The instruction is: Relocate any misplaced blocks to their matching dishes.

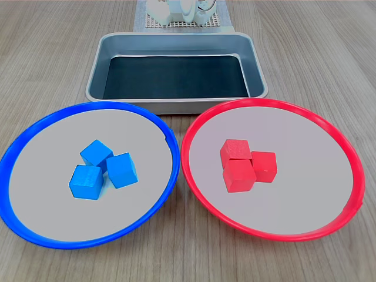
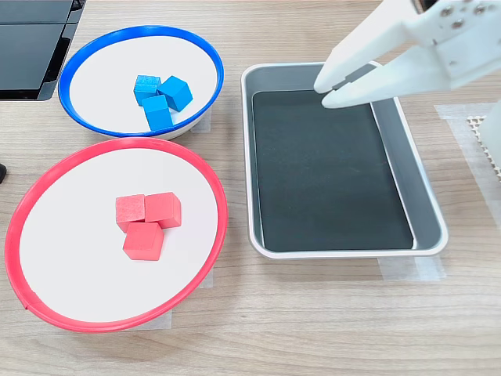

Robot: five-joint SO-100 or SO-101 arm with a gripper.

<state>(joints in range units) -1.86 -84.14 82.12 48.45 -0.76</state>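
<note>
We saw counter (image 1: 53,53) carrying blue-rimmed dish (image 1: 35,135) at first exterior view's left, red-rimmed dish (image 1: 329,126) right, metal tray (image 1: 176,44) behind. Three blue cubes (image 1: 103,167), three red cubes (image 1: 247,164) sat matched. Gripper (image 2: 333,88) empty, slightly parted, above tray.

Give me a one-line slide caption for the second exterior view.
White gripper hovering over the empty metal tray, three blue cubes in the blue-rimmed plate, three red cubes in the red-rimmed plate.
</note>
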